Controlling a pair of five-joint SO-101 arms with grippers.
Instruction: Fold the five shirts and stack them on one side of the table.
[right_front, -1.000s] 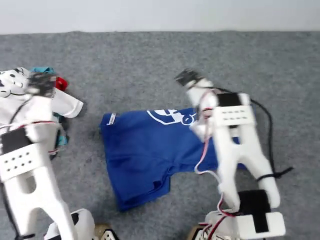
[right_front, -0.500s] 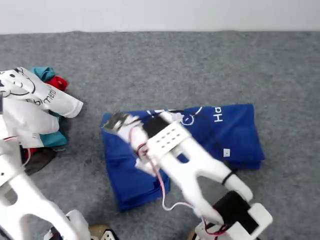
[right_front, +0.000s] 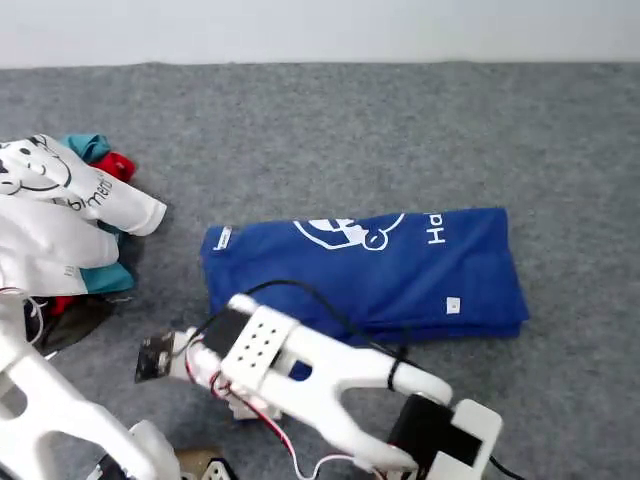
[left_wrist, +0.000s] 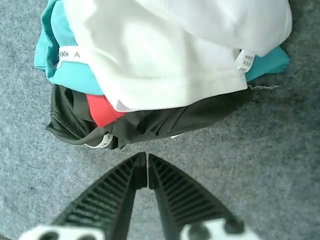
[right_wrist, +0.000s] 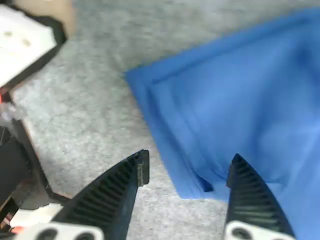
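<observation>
Blue shirt (right_front: 400, 265) is the one that's left, far as I can tell. It's lying flat on the grey carpet-ish surface (right_front: 350, 120), partly folded, with a flap still sticking out at the front left and the print facing up. I wouldn't call the folding on that one done yet. The stacking part isn't done yet, since it sits well apart from the pile.

The right gripper (right_wrist: 189, 159) is spread wide and holding nothing, low over the surface. A folded corner of the blue shirt sits between its spread fingers, and the rest of the cloth runs off ahead of it and to one side. A grab at that corner or edge looks like the obvious next step, but that's only my guess.

The left gripper (left_wrist: 146, 160) is pressed together with nothing in it. The pile is right in front of its tips, not touching. In that pile I count a white shirt (left_wrist: 165, 50) on top, a teal shirt (left_wrist: 52, 55) under it, a red shirt (left_wrist: 100, 110) poking out, and a black shirt (left_wrist: 150, 125) at the bottom. So four of five look stacked, though it's more a lumpy heap than a tidy stack and might want squaring up.

Containers: no bin or tray in play that I can see. The pile sits straight on the surface.
</observation>
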